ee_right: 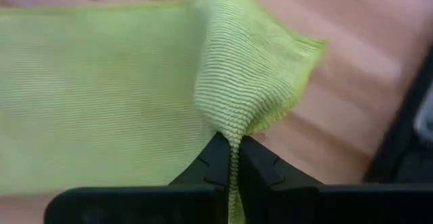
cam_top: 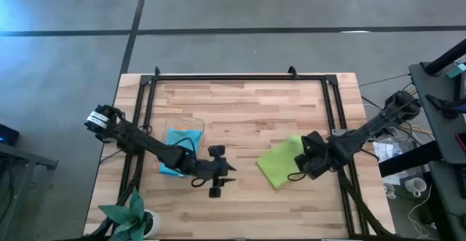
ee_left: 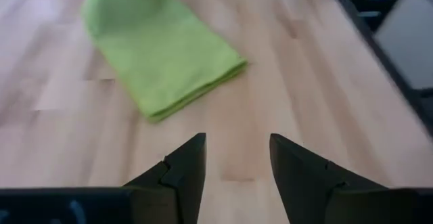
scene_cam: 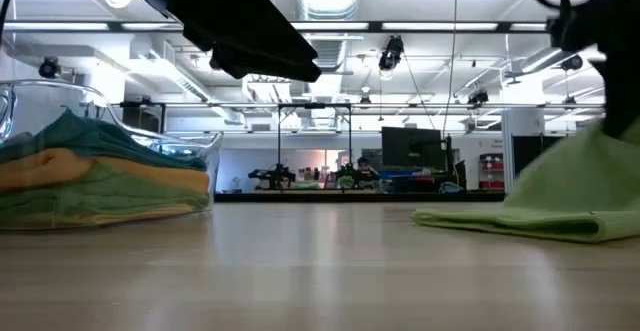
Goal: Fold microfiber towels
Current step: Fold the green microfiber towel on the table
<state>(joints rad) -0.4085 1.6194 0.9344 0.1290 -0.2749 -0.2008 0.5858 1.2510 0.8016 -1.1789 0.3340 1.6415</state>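
Light wood tabletop (cam_top: 240, 117) with a black frame round it, grey floor beyond; the low view looks across into a lab-type room with ceiling lights and monitors.

Far left near corner: green plant (cam_top: 131, 213). Next, a clear container (scene_cam: 205, 161) holding a stack of folded towels (scene_cam: 95, 176), dark green and orange layers showing from the low view, light blue one (cam_top: 182, 145) on top from above. Left gripper (cam_top: 216, 179) hovers over bare wood just right of the container, fingers (ee_left: 186, 166) apart, nothing between them, pointed toward the lime towel.

Lime green towel (cam_top: 280, 162) lies right of centre, well apart from the stack, already doubled over once by the look of it. Right gripper (ee_right: 230, 158) is clamped on an edge of it, cloth pinched up into a ridge between the closed fingers; in the high view that gripper (cam_top: 312, 157) sits at the towel's right side.

Step, judged: folding the lime towel, grasp just made. Next move likely calls for lifting the pinched edge and carrying it across to the opposite edge, keeping it low so the lower layer doesn't drag or bunch.
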